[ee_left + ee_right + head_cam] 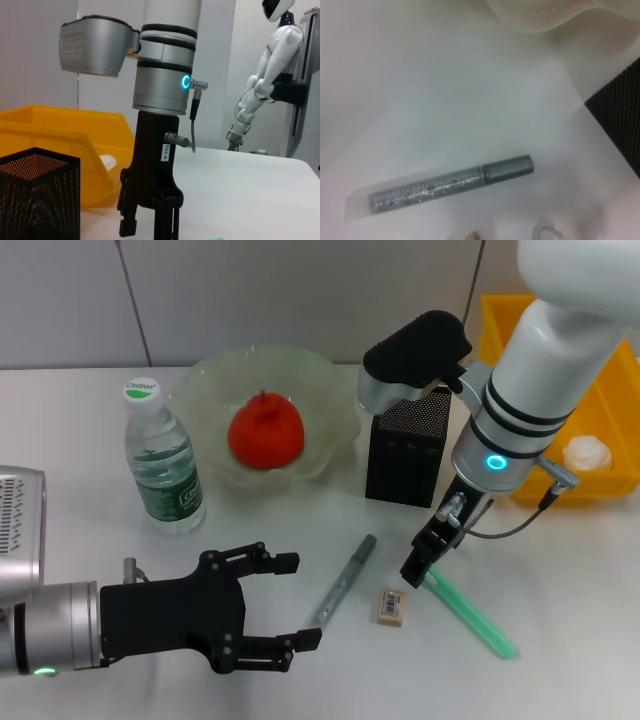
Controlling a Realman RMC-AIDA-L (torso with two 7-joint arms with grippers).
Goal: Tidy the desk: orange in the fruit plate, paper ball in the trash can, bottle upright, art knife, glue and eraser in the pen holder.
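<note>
The orange [265,432] lies in the pale-green fruit plate [330,380]. Left of the plate the bottle [160,462] stands upright. The paper ball [587,453] rests inside the yellow trash can [610,390]. In front of the black mesh pen holder [405,452] lie the silver glue pen [343,580], the beige eraser [391,606] and the green art knife [470,615]. My right gripper [418,568] hangs low at the knife's far end, its fingers wide apart and holding nothing. My left gripper [298,602] is open near the table's front, left of the glue.
The left wrist view shows the right gripper [147,227] between the pen holder [37,200] and bare table, with the trash can [60,130] behind. Another white robot [270,65] stands beyond the table's far edge.
</note>
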